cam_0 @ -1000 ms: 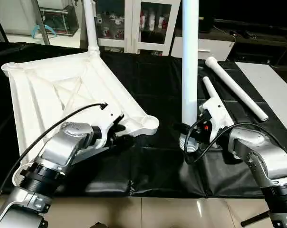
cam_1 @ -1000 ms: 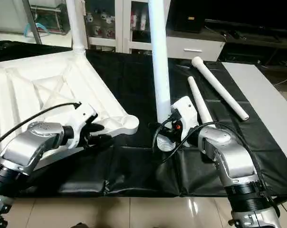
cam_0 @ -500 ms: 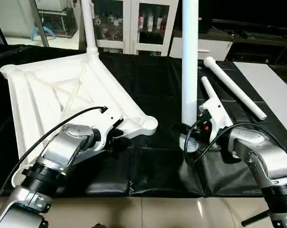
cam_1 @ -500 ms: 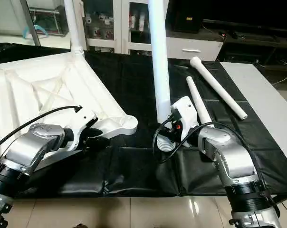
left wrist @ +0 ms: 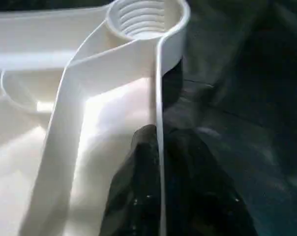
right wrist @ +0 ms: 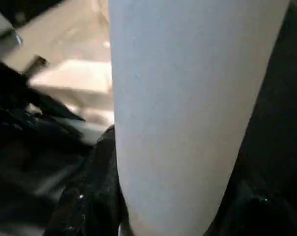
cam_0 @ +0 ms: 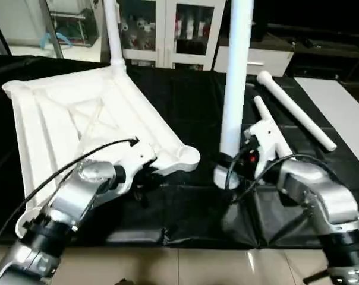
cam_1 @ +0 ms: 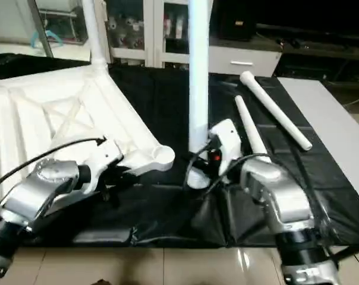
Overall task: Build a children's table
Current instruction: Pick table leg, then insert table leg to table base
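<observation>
Tabletop: we see the white plastic ribbed tabletop [cam_0: 78, 119] upside down on the black cloth [cam_0: 191, 107], at ten o'clock.
Left gripper [left wrist: 161, 147]: pinching the tabletop's edge by the empty corner socket [cam_0: 187, 155].
Right gripper [cam_0: 236, 163]: clasping an upright white round leg [cam_0: 234, 89].
Spare legs [cam_0: 295, 110]: two o'clock, lying flat.

held leg [cam_0: 236, 71]: top running off picture edge | fitted leg [cam_0: 112, 32]: top being cut off too | tabletop [cam_1: 25, 119]: left edge cropped | right fingers: wrapped around held leg
</observation>
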`<state>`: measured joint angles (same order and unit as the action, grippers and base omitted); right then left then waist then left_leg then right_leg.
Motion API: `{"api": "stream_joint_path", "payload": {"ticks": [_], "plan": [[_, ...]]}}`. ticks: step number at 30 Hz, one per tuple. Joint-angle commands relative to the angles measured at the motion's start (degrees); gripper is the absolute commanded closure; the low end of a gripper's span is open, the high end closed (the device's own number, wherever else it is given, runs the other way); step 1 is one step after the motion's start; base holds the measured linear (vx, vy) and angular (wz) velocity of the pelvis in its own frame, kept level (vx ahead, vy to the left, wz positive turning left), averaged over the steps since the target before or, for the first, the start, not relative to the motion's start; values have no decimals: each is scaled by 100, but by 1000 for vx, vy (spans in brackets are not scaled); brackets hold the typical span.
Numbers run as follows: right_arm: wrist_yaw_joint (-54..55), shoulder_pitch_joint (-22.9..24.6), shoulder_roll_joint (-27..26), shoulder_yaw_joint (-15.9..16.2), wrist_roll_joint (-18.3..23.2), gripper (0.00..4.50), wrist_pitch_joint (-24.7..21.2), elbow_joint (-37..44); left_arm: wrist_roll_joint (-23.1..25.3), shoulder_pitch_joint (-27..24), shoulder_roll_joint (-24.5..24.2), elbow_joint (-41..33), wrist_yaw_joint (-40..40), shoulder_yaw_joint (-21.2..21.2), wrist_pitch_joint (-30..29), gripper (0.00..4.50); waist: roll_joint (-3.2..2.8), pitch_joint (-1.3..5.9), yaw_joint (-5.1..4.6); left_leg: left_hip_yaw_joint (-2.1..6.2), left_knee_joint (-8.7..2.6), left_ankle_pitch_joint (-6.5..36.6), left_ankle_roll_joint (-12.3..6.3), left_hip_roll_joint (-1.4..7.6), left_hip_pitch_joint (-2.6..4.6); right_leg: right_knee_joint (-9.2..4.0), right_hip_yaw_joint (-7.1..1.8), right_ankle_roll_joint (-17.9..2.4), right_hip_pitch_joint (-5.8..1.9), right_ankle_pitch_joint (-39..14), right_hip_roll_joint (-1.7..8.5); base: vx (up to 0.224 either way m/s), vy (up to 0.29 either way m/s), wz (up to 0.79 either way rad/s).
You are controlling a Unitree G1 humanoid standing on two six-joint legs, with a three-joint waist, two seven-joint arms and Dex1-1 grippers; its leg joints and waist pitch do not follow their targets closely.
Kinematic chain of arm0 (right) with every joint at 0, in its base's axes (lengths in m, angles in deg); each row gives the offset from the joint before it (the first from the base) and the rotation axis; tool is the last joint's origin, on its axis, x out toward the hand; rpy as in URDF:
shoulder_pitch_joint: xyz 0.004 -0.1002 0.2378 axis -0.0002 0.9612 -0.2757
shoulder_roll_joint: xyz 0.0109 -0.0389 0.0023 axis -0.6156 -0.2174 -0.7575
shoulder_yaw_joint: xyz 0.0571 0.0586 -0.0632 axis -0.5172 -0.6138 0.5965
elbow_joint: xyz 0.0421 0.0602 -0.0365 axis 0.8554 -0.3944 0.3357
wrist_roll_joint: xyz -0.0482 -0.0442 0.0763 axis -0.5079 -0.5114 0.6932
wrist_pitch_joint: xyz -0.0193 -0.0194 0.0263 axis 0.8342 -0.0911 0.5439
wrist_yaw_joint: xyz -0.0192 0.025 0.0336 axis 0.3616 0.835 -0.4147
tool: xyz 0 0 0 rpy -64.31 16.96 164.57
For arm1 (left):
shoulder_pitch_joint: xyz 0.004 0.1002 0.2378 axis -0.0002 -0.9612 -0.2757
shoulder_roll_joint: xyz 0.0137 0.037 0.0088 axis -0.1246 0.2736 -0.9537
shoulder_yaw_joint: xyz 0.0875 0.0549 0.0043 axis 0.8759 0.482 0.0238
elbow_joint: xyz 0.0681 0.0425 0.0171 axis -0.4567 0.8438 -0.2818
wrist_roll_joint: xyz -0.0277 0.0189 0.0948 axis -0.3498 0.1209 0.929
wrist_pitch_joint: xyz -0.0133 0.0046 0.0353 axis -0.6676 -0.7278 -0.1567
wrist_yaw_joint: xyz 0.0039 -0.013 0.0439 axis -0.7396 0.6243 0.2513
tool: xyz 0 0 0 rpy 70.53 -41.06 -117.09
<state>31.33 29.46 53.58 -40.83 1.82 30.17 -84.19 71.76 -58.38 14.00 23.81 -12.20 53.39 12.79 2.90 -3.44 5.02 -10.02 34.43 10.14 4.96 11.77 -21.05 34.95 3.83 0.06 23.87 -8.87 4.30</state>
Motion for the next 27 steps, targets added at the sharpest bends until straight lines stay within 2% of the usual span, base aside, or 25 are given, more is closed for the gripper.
{"api": "stream_joint_path", "payload": {"ticks": [1,2,5,6,10,15,18,22,27], "plan": [[-72,-144,11,-223,217,264,-76,196,-24,-129,30,-232,-430,356,396,418,-28,380,-18,28,-468,1618,105,155,110,-448,-255,-840,-222,-2023,336,0,0,0],[-101,-152,2,-204,222,264,-68,185,-20,-134,50,-256,-398,335,469,418,-14,373,-15,17,-462,1644,108,145,120,-458,-254,-838,-210,-2061,330,0,0,0],[-149,-164,-44,-132,179,264,-38,126,-5,-158,49,-327,-451,330,636,443,-27,354,15,23,-479,1784,170,149,131,-474,-256,-776,-192,-2294,340,0,0,0],[-160,-174,-62,-90,134,264,-8,69,18,-176,4,-369,-554,386,734,443,3,350,9,23,-480,1817,180,142,128,-479,-256,-734,-188,-2370,342,0,0,0],[-195,-200,-78,92,19,264,63,-56,-26,-292,-120,-518,-793,475,599,448,18,347,8,27,-484,1739,180,142,102,-481,-263,-654,-198,-2494,361,0,0,0],[-216,-287,-129,215,-74,264,163,-220,108,-362,-208,-489,-911,550,637,450,27,341,-25,26,-488,1678,177,140,83,-473,-266,-651,-198,-2420,350,0,0,0],[-240,-364,-203,273,-155,264,254,-368,211,-354,-220,-408,-921,582,631,450,26,335,-56,29,-485,1754,186,134,88,-490,-265,-622,-188,-2575,356,0,0,0],[-257,-444,-278,335,-174,264,337,-557,161,-321,-160,-387,-897,530,344,450,41,326,-65,33,-489,1836,191,137,102,-500,-260,-621,-173,-2642,350,0,0,0],[-379,-484,-282,465,-218,264,222,-722,224,-247,-175,-303,-959,561,449,450,44,322,-70,38,-493,1875,193,135,95,-502,-261,-615,-178,-2640,349,0,0,0]]}}
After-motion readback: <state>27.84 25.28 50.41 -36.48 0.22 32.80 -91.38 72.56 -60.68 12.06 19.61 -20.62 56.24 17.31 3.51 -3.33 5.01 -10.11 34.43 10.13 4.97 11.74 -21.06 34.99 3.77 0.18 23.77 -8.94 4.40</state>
